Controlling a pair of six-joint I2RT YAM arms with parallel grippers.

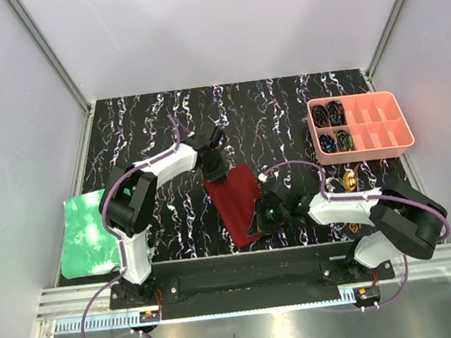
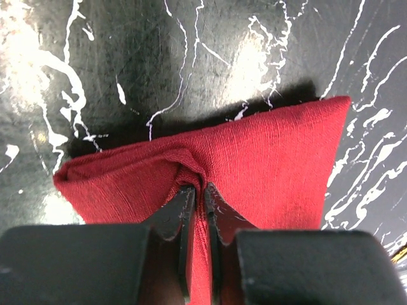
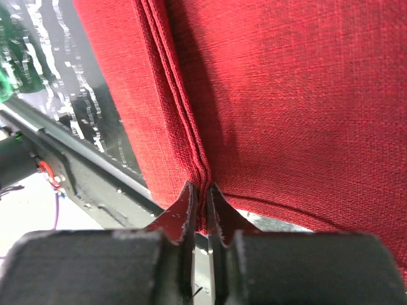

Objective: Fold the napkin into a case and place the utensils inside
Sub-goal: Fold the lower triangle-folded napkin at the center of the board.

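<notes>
The dark red napkin (image 1: 231, 201) lies on the black marbled table as a folded, layered strip, the case, running from the far middle toward the near edge. My left gripper (image 1: 216, 170) is at its far end. In the left wrist view, that gripper (image 2: 196, 187) is shut on a puckered fold of the napkin (image 2: 267, 165). My right gripper (image 1: 263, 214) is at the strip's near right edge. In the right wrist view, this gripper (image 3: 198, 185) pinches the stacked layer edges of the napkin (image 3: 286, 95). Gold utensils (image 1: 350, 177) lie to the right, behind the right arm.
A pink compartment tray (image 1: 401, 128) with dark coiled items stands at the back right. A bright green crinkled sheet (image 1: 86, 234) lies at the left edge of the table. The metal rail (image 1: 239, 286) with the arm bases runs along the near edge.
</notes>
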